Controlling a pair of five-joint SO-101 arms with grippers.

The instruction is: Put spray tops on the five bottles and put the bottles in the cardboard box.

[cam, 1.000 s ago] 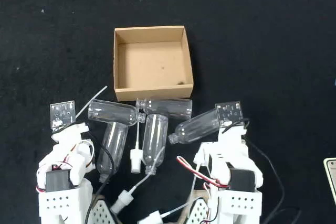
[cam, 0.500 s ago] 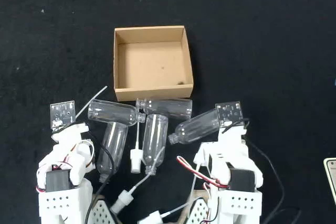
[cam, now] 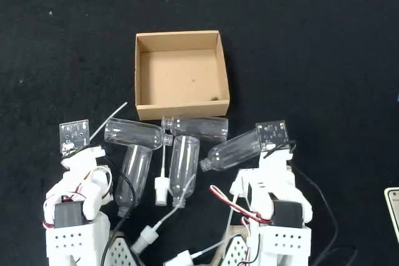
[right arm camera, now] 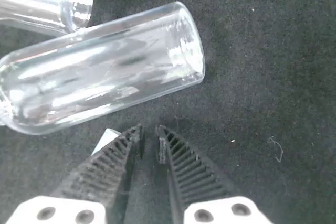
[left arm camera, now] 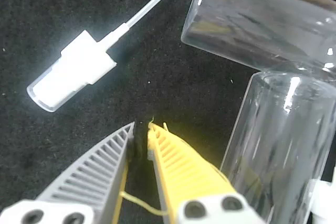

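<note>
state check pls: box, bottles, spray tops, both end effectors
cardboard box: upright, open, empty.
bottles: all five lying on their sides on the table, no tops fitted.
spray tops: loose on the table, off the bottles.
left end effector: shut, holding nothing.
right end effector: shut, holding nothing.

Glossy clear plastic bottle [right arm camera: 105, 72] just ahead of the right gripper's [right arm camera: 149, 132] ribbed matt plastic fingers [right arm camera: 181, 156]. Smooth white plastic spray top [left arm camera: 71, 74] near the left gripper [left arm camera: 140, 128]. Fuzzy matt cloth [right arm camera: 262, 51] beneath both.
</note>
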